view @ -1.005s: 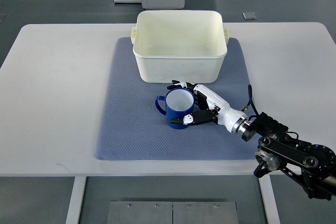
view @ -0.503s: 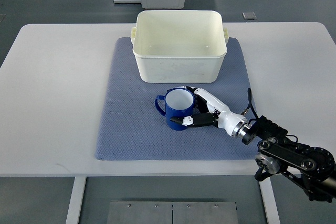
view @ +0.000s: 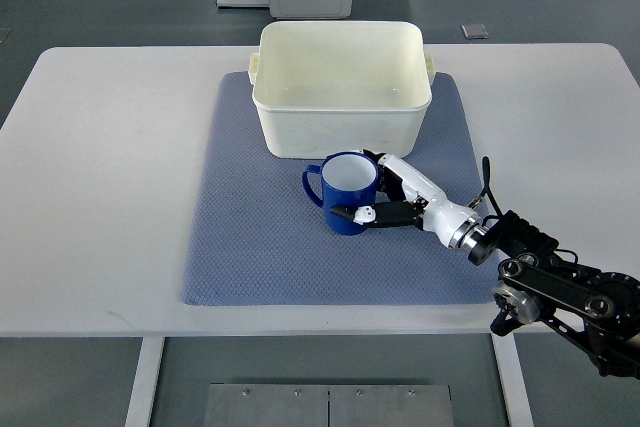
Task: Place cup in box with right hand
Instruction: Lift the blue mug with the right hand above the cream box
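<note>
The blue cup (view: 346, 196) stands upright with its white inside showing, just in front of the box's (view: 341, 87) near wall and outside the box, on the blue-grey mat (view: 250, 237). Its handle points away from the robot hand, toward the picture's left. The cup looks slightly raised or tilted against the mat, but whether its base touches the mat cannot be told.

The right robot hand (view: 385, 197) is closed around the cup from the side opposite the handle: a dark-tipped thumb crosses the cup's near face, and the other fingers (view: 384, 164) wrap the far side next to the box wall. Its white forearm runs from the cup down toward the picture's lower right, joining a black arm (view: 560, 292) that overhangs the desk's (view: 100, 167) front edge.

The cream box sits open and upright on the far half of the mat, with small lugs on its left and right sides. The mat lies under both box and cup, centred on the white desk.
</note>
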### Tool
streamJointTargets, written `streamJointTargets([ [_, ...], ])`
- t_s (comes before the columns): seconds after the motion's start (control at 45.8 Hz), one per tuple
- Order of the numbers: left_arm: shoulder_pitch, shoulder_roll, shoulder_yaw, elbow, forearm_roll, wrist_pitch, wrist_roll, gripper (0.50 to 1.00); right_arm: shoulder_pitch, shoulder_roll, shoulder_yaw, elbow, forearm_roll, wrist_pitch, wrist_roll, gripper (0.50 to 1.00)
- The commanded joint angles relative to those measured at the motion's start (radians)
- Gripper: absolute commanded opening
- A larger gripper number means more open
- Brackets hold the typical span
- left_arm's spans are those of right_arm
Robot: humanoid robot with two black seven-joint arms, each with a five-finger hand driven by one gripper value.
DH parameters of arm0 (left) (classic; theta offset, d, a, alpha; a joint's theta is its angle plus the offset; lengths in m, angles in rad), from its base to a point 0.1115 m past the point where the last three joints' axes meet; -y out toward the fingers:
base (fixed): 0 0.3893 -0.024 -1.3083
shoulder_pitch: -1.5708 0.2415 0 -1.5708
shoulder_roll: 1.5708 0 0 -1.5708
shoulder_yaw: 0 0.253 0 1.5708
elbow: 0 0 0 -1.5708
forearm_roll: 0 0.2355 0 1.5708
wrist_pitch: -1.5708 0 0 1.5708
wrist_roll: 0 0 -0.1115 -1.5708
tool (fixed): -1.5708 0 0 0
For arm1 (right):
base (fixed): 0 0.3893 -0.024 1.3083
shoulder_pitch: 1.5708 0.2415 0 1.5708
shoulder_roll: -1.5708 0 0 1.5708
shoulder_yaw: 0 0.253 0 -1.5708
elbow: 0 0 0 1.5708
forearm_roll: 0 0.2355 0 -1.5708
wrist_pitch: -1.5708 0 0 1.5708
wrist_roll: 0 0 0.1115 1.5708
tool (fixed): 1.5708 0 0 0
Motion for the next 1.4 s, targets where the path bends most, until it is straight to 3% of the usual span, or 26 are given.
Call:
streamJointTargets([
  [0.0, 0.000, 0.000, 0.000, 0.000, 0.000, 0.000, 0.001, 1.000, 0.001, -0.048, 0.001, 0.059, 0.000, -0.021, -0.001, 0.500],
  [0.284, 0.000, 0.000, 0.000, 0.000, 0.000, -0.001, -0.001, 1.000, 0.019, -0.253, 0.012, 0.256, 0.011, -0.024, -0.001, 0.500],
  [0.612, 0.000, 0.000, 0.000, 0.000, 0.000, 0.000, 0.001, 1.000, 0.102, -0.374, 0.069, 0.319, 0.037, -0.021, -0.020, 0.500],
  [0.984, 0.000, 0.000, 0.000, 0.000, -0.002, 0.000, 0.001, 1.000, 0.230, -0.324, 0.112, 0.259, 0.078, -0.019, -0.121, 0.500],
  [1.377, 0.000, 0.000, 0.000, 0.000, 0.000, -0.001, 0.001, 1.000, 0.368, -0.144, 0.110, 0.035, 0.078, -0.019, -0.174, 0.500],
])
